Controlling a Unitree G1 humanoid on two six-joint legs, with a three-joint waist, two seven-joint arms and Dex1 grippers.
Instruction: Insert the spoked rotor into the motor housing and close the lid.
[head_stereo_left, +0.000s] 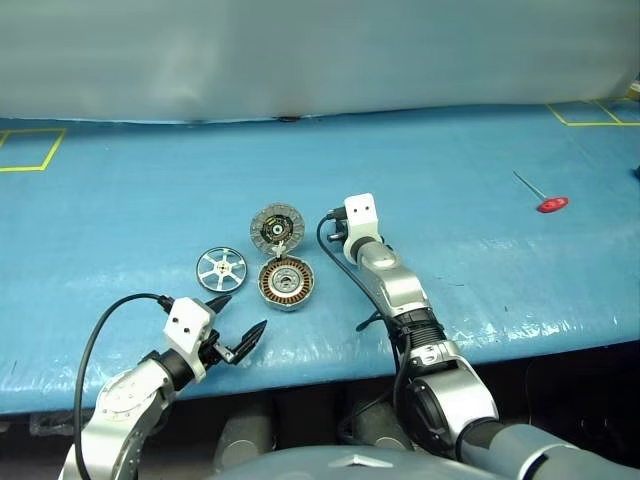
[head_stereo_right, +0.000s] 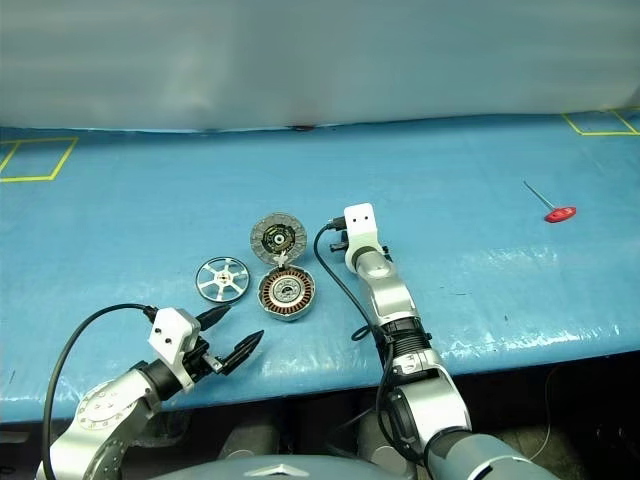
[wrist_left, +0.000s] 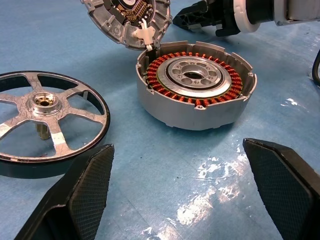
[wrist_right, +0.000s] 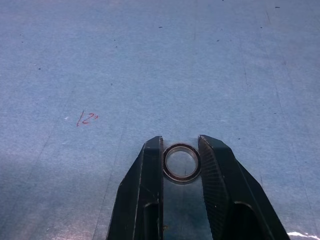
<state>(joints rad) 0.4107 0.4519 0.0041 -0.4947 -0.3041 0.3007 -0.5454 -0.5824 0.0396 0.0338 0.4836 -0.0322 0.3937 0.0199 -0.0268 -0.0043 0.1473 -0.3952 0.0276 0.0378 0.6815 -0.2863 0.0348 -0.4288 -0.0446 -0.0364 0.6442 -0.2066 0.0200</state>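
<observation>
The blue table (head_stereo_left: 480, 260) carries the spoked rotor (head_stereo_left: 221, 268) at near left, the motor housing (head_stereo_left: 286, 284) just right of it, the lid (head_stereo_left: 277, 229) beyond, tilted against the housing's far rim, and a red-handled tool (head_stereo_left: 543, 197) far right.

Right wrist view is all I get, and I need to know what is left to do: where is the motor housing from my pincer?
Observer: The motor housing sits on the blue mat, just left of the right pincer. It is open, with its copper windings showing.
Operator: I see a small metal ring between my fingers. Is the spoked rotor in yet?
Observer: No. The spoked rotor lies flat on the mat, left of the housing.
Operator: And the lid?
Observer: The lid leans tilted against the housing's far rim, with its striped face showing.
</observation>
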